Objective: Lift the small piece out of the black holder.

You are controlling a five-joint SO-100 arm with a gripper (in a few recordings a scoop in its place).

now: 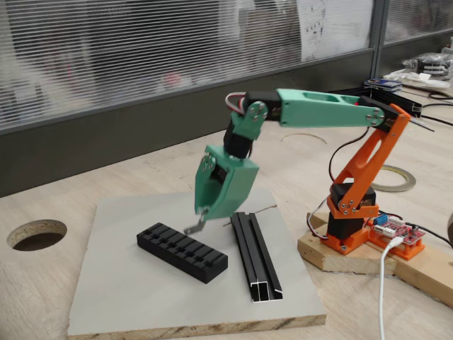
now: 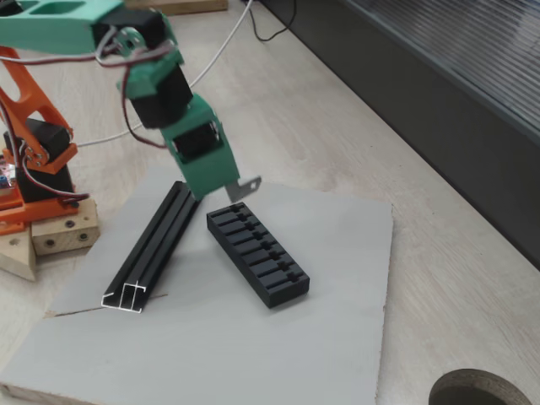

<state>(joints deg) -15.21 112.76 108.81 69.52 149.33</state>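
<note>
The black holder (image 1: pixel 182 251) (image 2: pixel 257 253) is a slotted matte block lying on a grey board. In both fixed views the small piece (image 1: pixel 194 227) (image 2: pixel 245 187), a thin grey metal tab, hangs tilted just above the holder's end nearest the arm, clear of the slots. My green gripper (image 1: pixel 202 214) (image 2: pixel 228 191) points down over that end and is shut on the tab's upper part. The tab's free end sticks out below the fingers.
A longer black channel rail (image 1: pixel 255 256) (image 2: pixel 155 246) lies on the grey board (image 1: pixel 113 283) (image 2: pixel 337 253) beside the holder, under the arm. The orange arm base (image 1: pixel 352 219) stands on a wooden block. A round hole (image 1: pixel 37 234) (image 2: pixel 481 392) cuts the tabletop; a tape roll (image 1: pixel 395 178) lies behind.
</note>
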